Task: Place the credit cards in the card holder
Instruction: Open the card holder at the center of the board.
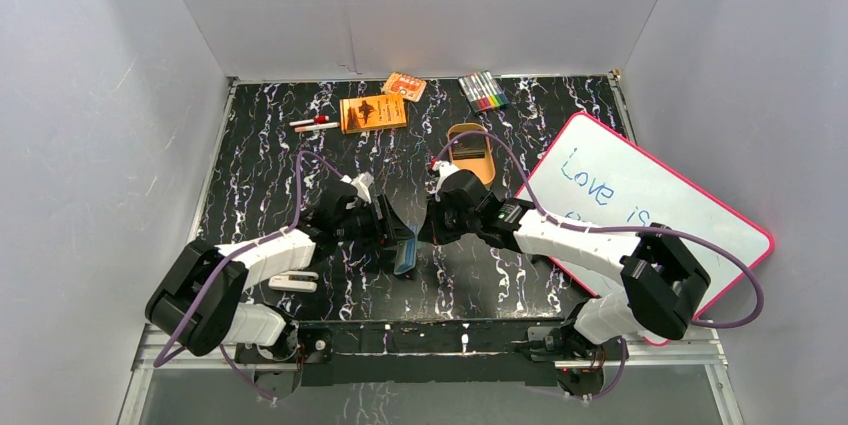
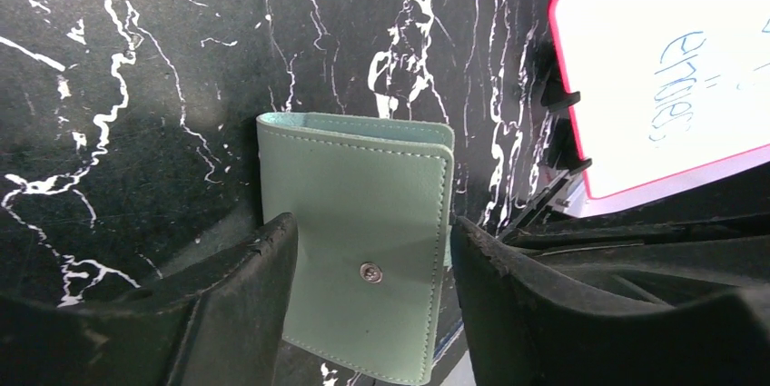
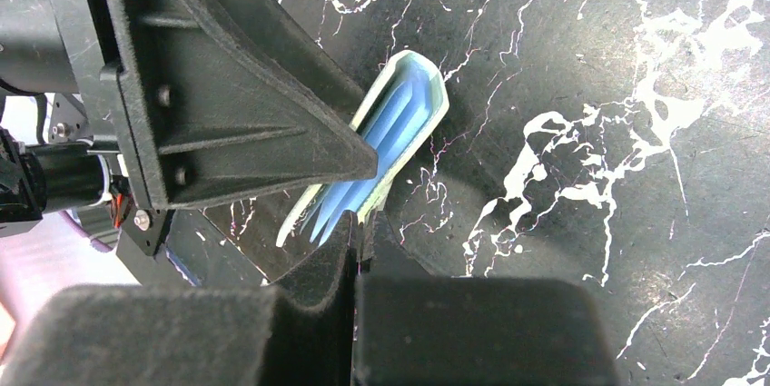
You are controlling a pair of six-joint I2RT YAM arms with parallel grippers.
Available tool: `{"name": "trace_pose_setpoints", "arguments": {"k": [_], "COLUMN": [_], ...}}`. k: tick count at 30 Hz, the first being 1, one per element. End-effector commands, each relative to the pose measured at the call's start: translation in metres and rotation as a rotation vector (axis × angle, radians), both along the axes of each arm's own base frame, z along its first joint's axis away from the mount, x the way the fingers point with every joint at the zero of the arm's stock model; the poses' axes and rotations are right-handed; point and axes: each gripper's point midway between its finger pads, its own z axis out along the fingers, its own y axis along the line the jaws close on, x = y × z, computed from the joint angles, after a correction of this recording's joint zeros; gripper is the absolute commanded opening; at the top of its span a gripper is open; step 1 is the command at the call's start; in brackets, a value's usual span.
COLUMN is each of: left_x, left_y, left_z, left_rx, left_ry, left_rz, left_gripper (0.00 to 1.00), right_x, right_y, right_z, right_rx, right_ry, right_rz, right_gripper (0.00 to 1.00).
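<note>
One sage-green card holder [image 2: 354, 177] stands on edge over the desk [image 2: 136, 86], between the closing jaws of our left gripper [image 2: 372, 227]; our right gripper [image 3: 354, 250] has its jaws pressed fully together just beside it.

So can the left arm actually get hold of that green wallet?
Probably yes: the green wallet already stands between the fingers of the left gripper, which sit at or near both its edges, with nothing in between.
</note>
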Motion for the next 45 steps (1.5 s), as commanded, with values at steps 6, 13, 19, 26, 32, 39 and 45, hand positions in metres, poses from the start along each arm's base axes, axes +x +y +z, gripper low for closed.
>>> {"name": "trace_pose_setpoints", "arguments": {"k": [6, 13, 19, 26, 32, 39, 45], "left_x": [0.003, 0.003, 0.002, 0.0, -0.001, 0.012, 0.021], "left_y": [0.004, 0.007, 0.016, 0.044, 0.073, 0.095, 0.073], "left_z": [0.007, 0.01, -0.001, -0.03, -0.04, -0.002, 0.042], "left_rx": [0.035, 0.042, 0.1, 0.256, 0.394, 0.462, 0.304], "left_ry": [-0.034, -0.046, -0.029, 0.044, 0.078, -0.018, -0.136], "left_rz": [0.003, 0.017, 0.035, 0.139, 0.24, 0.338, 0.302], "left_gripper": [0.45, 0.25, 0.0, 0.0, 0.13, 0.71, 0.77], "right_x": [0.005, 0.006, 0.004, 0.003, 0.004, 0.006, 0.006], "right_y": [0.005, 0.0, -0.01, -0.031, -0.031, -0.031, -0.029], "right_z": [0.021, 0.017, 0.008, -0.011, -0.007, -0.002, -0.003], "right_rx": [0.058, 0.039, 0.006, -0.059, -0.046, -0.059, -0.054], "right_ry": [-0.056, -0.06, -0.052, -0.03, -0.039, -0.064, -0.062], "right_rz": [0.002, -0.013, -0.037, -0.116, -0.115, -0.102, -0.093], "right_gripper": [0.0, 0.0, 0.0, 0.0, 0.0, 0.0, 0.0]}}
